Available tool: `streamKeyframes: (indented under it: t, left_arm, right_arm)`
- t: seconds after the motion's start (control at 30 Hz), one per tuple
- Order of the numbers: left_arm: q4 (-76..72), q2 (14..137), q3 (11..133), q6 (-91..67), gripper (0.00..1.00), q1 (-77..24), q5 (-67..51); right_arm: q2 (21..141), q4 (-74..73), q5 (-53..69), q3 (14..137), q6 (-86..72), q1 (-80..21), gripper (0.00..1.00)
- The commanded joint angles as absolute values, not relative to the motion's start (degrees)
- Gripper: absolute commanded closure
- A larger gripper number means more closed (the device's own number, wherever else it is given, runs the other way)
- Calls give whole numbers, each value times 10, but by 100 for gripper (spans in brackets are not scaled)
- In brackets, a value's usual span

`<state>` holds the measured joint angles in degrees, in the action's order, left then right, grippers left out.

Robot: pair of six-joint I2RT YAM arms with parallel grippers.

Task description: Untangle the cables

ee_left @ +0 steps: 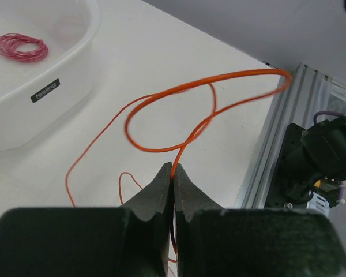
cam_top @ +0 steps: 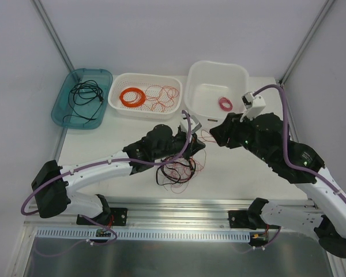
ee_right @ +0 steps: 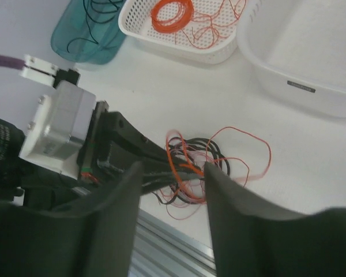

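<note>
left tool (ee_left: pixel 173 172) pinched on one thin orange-red wire strand (ee_left: pixel 155 149); right tool (ee_right: pixel 173 173) wide, empty. loose tangle of thin black, orange-red and pinkish cables (cam_top: pixel 176 168) sits mid near edge of desk (cam_top: pixel 236 167). unanchored pull may tighten the knot or snag the grey metal rail (ee_left: pixel 264 161).

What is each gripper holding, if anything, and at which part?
The left gripper pinches an orange cable on one strand below its loop; the right gripper, open, holds nothing.
</note>
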<state>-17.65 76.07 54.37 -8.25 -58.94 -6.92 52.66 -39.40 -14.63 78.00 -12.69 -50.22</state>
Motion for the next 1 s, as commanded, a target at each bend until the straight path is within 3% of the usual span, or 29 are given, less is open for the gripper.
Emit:
streamKeyframes:
  t: [0.0, 0.03, 0.07, 0.23, 0.47, 0.77, 0.97]
  left_arm:
    - [-195, 734, 582, -62, 100, -594, -21]
    - [-188, 732, 590, -58, 100, -594, -9]
    - [-181, 730, 599, -52, 100, -593, -3]
    - [-129, 742, 692, -12, 100, -573, 54]
    - [-70, 766, 840, 42, 100, -526, 62]
    - [-3, 831, 1136, 132, 100, -490, 62]
    - [11, 849, 1211, 136, 100, -465, 79]
  right_arm:
    - [510, -403, -175, 768, -126, -501, 45]
    - [501, -407, -191, 756, -123, -501, 33]
    - [497, -413, -198, 750, -120, -501, 29]
    - [455, -429, -237, 698, -125, -501, 18]
    - [396, -405, -258, 614, -141, -501, 16]
    - [379, -367, -234, 527, -160, -500, 16]
    - [389, -336, -206, 504, -156, -501, 16]
